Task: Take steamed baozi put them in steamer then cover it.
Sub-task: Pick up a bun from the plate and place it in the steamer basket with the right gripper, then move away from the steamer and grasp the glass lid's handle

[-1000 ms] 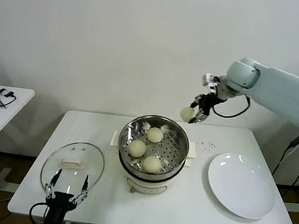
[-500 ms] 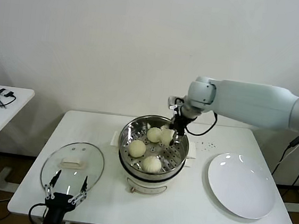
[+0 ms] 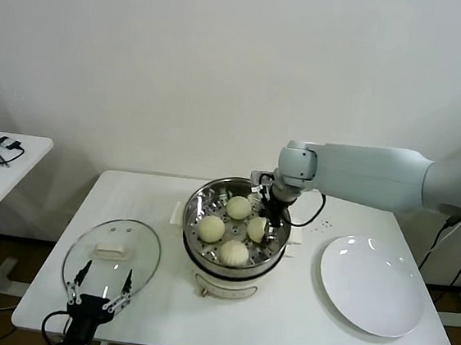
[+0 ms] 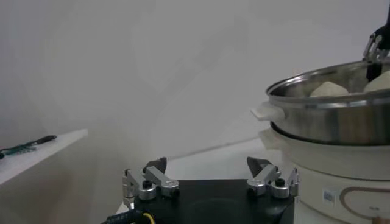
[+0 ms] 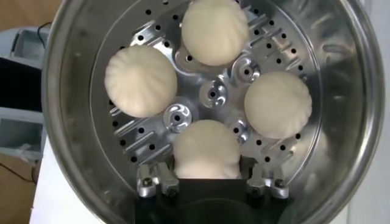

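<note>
So my right gripper (image 5: 207,181) sits down in the steamer (image 3: 212,194), jaws apart around the fourth baozi (image 5: 205,148) resting on the tray. Left gripper (image 3: 100,295) waits wide open by the cover (image 3: 113,249) for lidding.

White table (image 3: 153,201), side table (image 3: 18,154), plain wall (image 3: 144,56).

Right hand (image 3: 259,225) low – fingers apart

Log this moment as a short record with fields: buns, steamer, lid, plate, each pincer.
buns: four, all on the tray in the steamer; the fourth bun lies between the right pincer's fingers
lid: flat on the table, left of the steamer, not yet on it
plate: bare, right of the steamer
right pincer: inside the steamer, open around the fourth bun
left pincer: open, idle at the table's near edge by the lid
</note>
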Available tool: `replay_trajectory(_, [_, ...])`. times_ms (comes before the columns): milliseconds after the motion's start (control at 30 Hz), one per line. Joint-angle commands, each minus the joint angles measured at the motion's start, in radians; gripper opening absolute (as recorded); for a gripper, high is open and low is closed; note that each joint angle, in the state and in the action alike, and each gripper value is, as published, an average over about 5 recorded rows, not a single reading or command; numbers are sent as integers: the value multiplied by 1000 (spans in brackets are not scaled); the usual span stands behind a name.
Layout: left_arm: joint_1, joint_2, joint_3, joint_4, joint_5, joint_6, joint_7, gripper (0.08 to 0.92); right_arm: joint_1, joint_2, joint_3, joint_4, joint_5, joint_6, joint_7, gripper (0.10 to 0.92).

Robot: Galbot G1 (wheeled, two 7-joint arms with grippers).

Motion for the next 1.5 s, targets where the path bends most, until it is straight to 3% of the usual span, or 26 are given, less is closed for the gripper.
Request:
replay_trajectory(33, [0,1,-1,-1,0,1,0,823,-11,0,18,2,-3,-7,14,792])
replay_trajectory(500, [11,4,-15,-18,-2,-2,-1,823,55,-256,251,66,-36,91,-54,823])
replay_trajectory(767, [2,-1,-36,-33,8,-2,17,823,-112,-517,428,144,-41,343,191,823])
replay_trajectory(900, [-2,-11,-37,-51,29,1,31,823,-334,-627,608,179,-48,467,340,823])
replay_trajectory(1067, [0,-26,-38,-72,46,5,29,823,-768,-693,1036,193,-85,579,440,823])
replay_trajectory(1500, [9,-52,-55,-90,179,0,34,823,-1577,-507,1914,290,-191,641,518,823])
